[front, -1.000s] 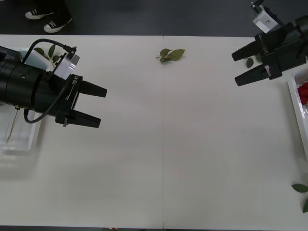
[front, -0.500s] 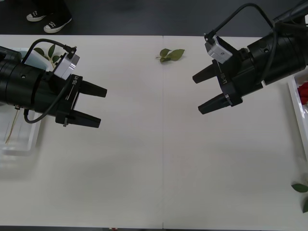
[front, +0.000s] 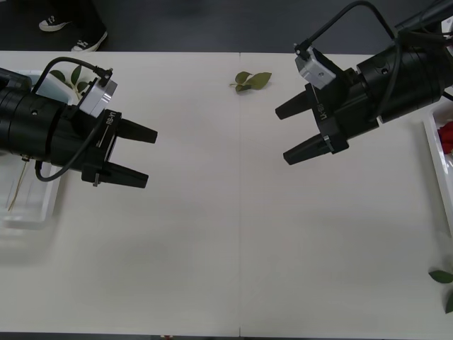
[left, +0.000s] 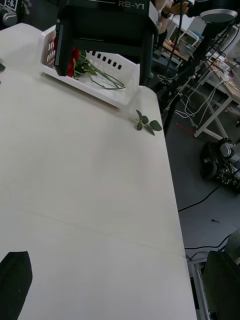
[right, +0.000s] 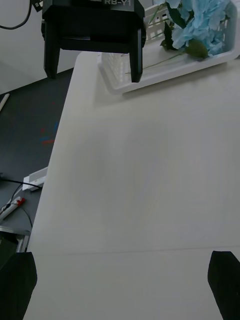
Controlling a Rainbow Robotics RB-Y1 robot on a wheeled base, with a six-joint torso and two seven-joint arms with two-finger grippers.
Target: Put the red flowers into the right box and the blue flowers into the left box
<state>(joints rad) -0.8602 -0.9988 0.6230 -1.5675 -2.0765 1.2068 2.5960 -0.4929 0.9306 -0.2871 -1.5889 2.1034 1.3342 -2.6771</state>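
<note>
Both grippers hover open over the bare white table, facing each other. My left gripper [front: 148,157] is left of centre, just beside the left box [front: 42,207], whose far part is hidden by the arm. My right gripper [front: 282,136] is right of centre. In the right wrist view the left box [right: 150,80] holds the blue flowers [right: 202,22], with the left gripper [right: 92,76] in front of it. In the left wrist view the red flowers [left: 75,59] lie in the right box [left: 117,95], behind the right gripper [left: 102,75]. At the table's right edge, a red bloom [front: 446,134] shows in the right box [front: 433,152].
A loose leaf sprig [front: 253,80] lies near the far edge at mid-table. Another sprig [front: 443,278] sits at the near right corner, also visible as the leaf sprig [left: 146,123] beside the right box. Leaves [front: 71,76] poke out behind the left arm. Cables and equipment stand beyond the table.
My right arm has swung from the far right corner in towards the table's middle, its fingers staying open. The left arm has not moved.
</note>
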